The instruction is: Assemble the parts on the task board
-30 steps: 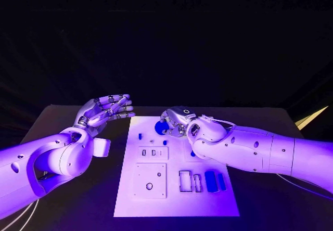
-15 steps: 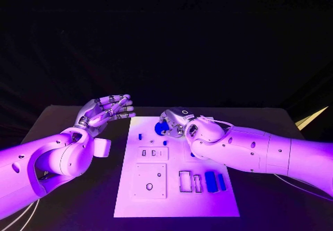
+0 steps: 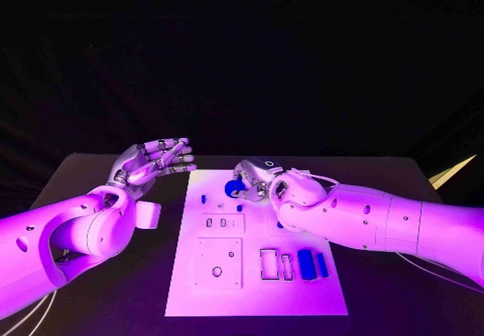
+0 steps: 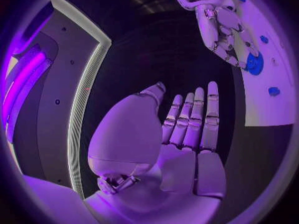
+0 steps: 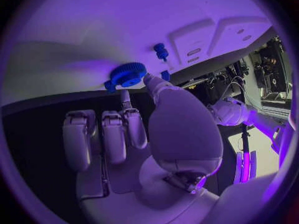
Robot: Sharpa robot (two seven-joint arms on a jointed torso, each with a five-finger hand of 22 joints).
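1. Head view, nearest the robot: two blue parts (image 3: 305, 264) stand side by side in slots at the near right of the task board (image 3: 256, 294); left of them lie white raised panels with small openings.
2. Farther up the board, small blue pegs (image 3: 240, 207) stand close to the middle, just short of the right hand.
3. At the far end, the right hand (image 3: 260, 178) is at the blue gear (image 3: 234, 187). In the right wrist view the thumb tip and one fingertip (image 5: 126, 103) touch the gear's toothed rim while the other fingers stay straight; the gear sits on the board surface (image 5: 127, 74).
4. The left hand (image 3: 153, 162) hovers off the board's far left corner, palm showing, fingers spread and straight, holding nothing.
5. Judged step: seating or turning the gear at its post. The next move probably calls for a firm pinch and a small, square press or twist, so the gear does not tilt.
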